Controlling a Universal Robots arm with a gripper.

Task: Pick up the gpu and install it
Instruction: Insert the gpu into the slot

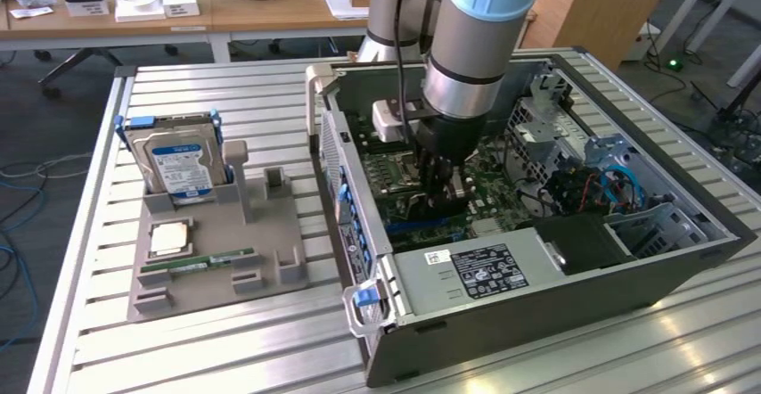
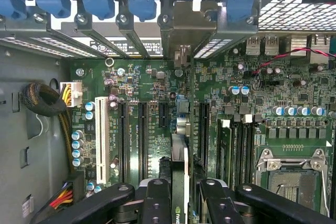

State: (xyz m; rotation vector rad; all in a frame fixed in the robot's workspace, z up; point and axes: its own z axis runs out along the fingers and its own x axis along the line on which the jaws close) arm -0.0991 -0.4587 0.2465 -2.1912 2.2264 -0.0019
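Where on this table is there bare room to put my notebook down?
Bare slats lie between the tray and the table edge nearest the exterior camera, and on the far strip behind the hard drive. The case is crowded: the end effector holds the gpu over the motherboard there.

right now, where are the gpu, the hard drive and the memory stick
gpu (image 2: 181,171): wrist view, on the card's thin edge
hard drive (image 1: 178,160): exterior view, on its label
memory stick (image 1: 200,261): exterior view, middle of the green strip
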